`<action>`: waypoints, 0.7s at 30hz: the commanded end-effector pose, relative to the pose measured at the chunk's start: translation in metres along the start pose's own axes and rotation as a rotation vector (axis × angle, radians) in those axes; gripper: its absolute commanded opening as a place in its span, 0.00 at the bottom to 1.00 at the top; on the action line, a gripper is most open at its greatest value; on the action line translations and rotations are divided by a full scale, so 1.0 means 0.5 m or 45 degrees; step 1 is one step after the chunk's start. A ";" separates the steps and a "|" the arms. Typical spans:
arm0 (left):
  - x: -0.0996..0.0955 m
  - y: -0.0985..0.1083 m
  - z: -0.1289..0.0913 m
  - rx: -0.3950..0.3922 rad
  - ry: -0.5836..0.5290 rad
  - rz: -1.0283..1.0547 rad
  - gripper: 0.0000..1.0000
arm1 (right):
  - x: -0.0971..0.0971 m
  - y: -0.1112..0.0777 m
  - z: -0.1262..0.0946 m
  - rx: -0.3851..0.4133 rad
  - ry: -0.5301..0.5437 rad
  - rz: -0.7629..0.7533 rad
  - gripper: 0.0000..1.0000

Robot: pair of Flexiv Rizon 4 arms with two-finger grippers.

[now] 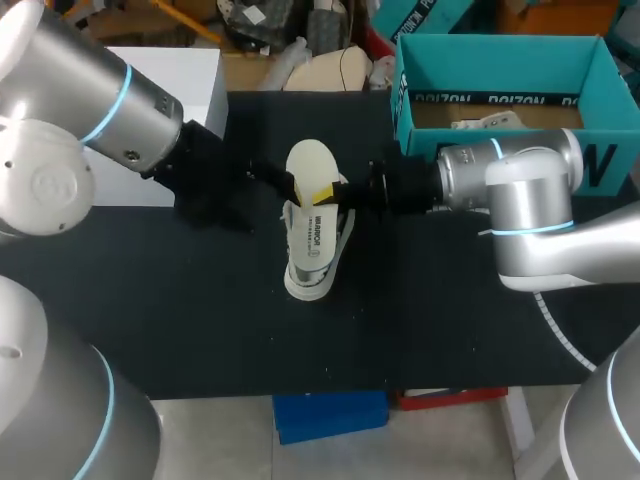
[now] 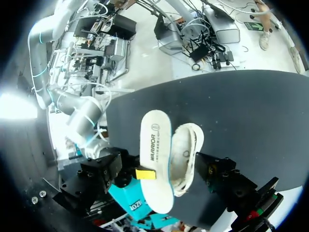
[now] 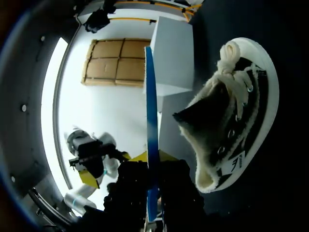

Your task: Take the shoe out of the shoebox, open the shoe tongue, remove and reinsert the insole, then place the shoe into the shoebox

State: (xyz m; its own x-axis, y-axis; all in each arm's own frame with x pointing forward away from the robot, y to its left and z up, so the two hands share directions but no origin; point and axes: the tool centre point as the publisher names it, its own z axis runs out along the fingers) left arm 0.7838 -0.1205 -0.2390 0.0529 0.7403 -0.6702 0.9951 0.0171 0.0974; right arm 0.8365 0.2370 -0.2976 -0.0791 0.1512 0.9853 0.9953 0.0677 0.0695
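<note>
The right tool (image 3: 150, 157) is clenched on the insole (image 3: 149, 96), a yellow tip on each face, holding it flat. The shoe (image 1: 316, 250) rests on the table (image 1: 200, 320) just below and beside this tool, outside the shoebox (image 1: 500, 45). The shoebox holds a pale crumpled scrap (image 1: 485, 122). The left tool (image 1: 272, 180) sits opposite, near the insole, and is open.
</note>
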 end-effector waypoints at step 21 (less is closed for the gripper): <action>0.054 -0.014 0.016 -0.126 -0.726 -0.014 1.00 | 0.001 -0.001 0.000 0.000 -0.005 0.001 0.00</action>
State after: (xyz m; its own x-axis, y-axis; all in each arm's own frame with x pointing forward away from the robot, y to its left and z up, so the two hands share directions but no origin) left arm 0.7851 -0.1085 -0.2592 0.0787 0.4246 -0.9020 0.9893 0.0781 0.1231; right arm 0.8365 0.2370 -0.2976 -0.0791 0.1512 0.9853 0.9953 0.0676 0.0696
